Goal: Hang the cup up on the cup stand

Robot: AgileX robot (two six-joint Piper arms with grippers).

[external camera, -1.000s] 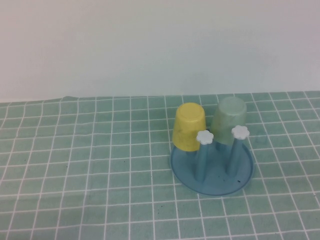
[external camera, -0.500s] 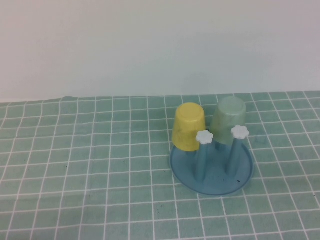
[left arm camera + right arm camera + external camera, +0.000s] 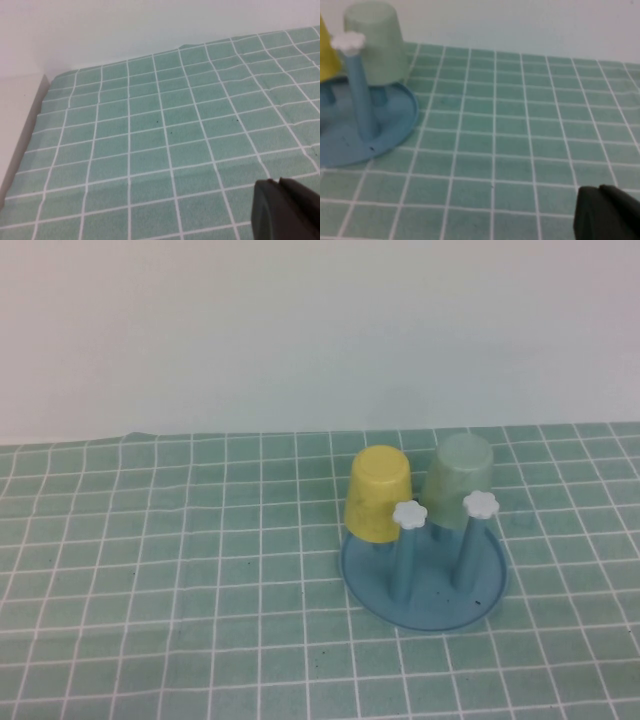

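Both tools, left tool and right tool, rest closed and empty, because the pale mint-green plastic cup already sits upside down on the blue pegged cup stand, right of centre in the frame.

The pale mint-green cup sits upside down over a rear peg of the round blue cup stand, right of centre on the table, towards its far edge. Two white-flower-topped front pegs stand bare.
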